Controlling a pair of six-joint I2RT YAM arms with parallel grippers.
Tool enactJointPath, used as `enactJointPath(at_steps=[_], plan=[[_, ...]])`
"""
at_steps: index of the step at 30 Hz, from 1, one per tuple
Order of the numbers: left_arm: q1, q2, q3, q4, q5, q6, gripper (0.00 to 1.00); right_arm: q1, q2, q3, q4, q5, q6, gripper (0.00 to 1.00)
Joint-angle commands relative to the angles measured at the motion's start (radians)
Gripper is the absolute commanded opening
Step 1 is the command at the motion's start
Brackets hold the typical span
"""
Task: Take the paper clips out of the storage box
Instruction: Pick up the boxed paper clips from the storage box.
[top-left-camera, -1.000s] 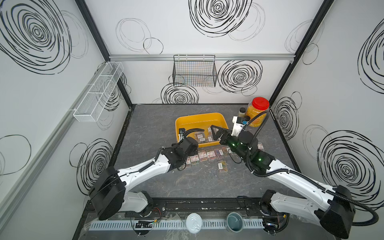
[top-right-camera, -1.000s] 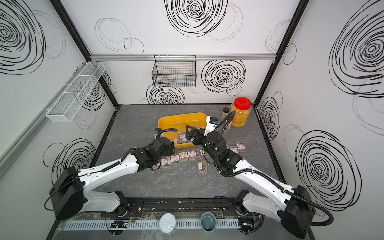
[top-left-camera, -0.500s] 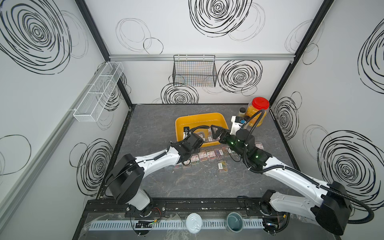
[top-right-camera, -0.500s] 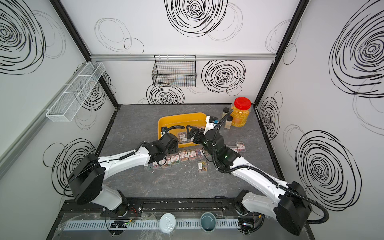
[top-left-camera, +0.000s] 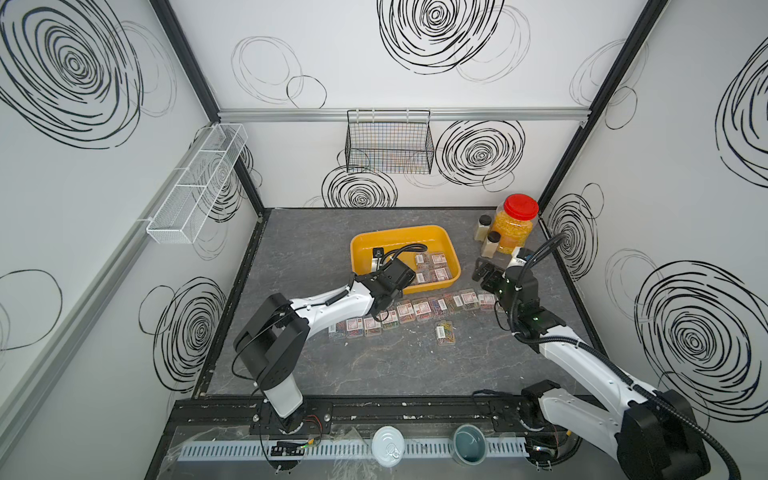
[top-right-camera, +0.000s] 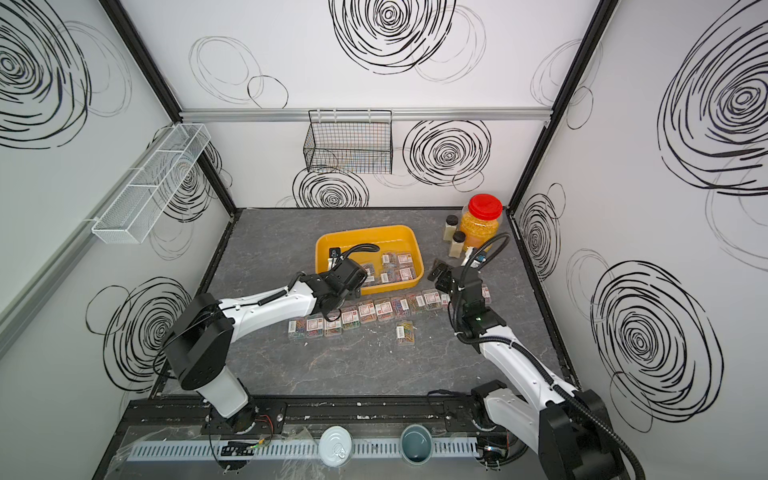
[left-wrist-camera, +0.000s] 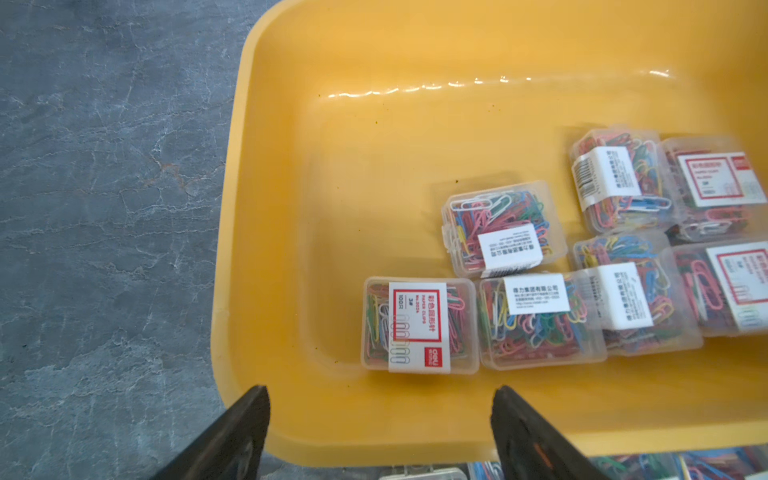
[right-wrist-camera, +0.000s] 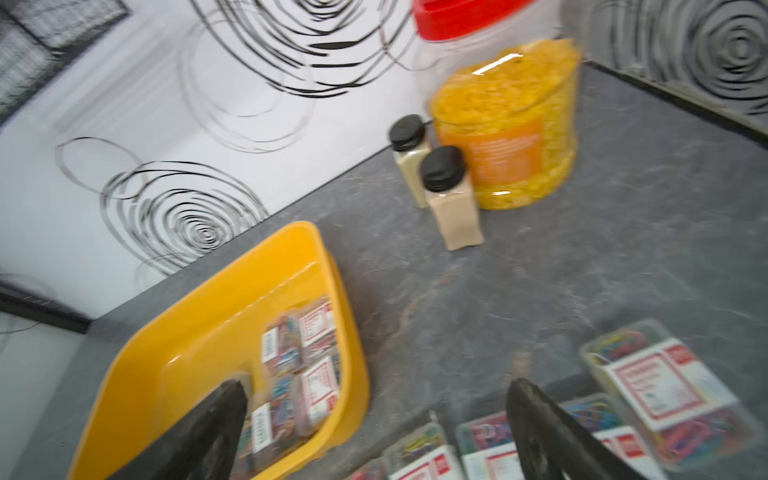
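Observation:
The yellow storage box sits mid-table with several clear cases of paper clips in its right half. My left gripper is open over the box's near rim, empty. The closest case lies just beyond its fingertips. My right gripper is open and empty, right of the box, above the right end of a row of cases on the table. One case lies apart, nearer the front.
A red-lidded jar of yellow kernels and two black-capped bottles stand at the back right, close to the right arm. A black wire basket hangs on the back wall, a white mesh rack on the left wall.
My right gripper has pulled back rightward from over the box to its right side. My left gripper has advanced over the box's near rim, its jaws slightly narrower.

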Motion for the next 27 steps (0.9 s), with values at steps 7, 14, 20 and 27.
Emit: enactJointPath(at_steps=[7,14,20,27], plan=[[0.081,0.106,0.141,0.031,0.142,0.037,0.86,-0.046,0.025,-0.18,0.284,0.091,-0.106,1.0],[0.075,0.255,0.315,0.005,0.205,0.068,0.83,-0.057,0.08,-0.169,0.298,0.118,-0.076,1.0],[0.083,0.333,0.369,-0.031,0.199,0.055,0.84,-0.056,0.093,-0.168,0.301,0.128,-0.067,1.0],[0.086,0.398,0.416,-0.029,0.238,0.09,0.92,-0.057,0.108,-0.158,0.298,0.117,-0.07,1.0]])
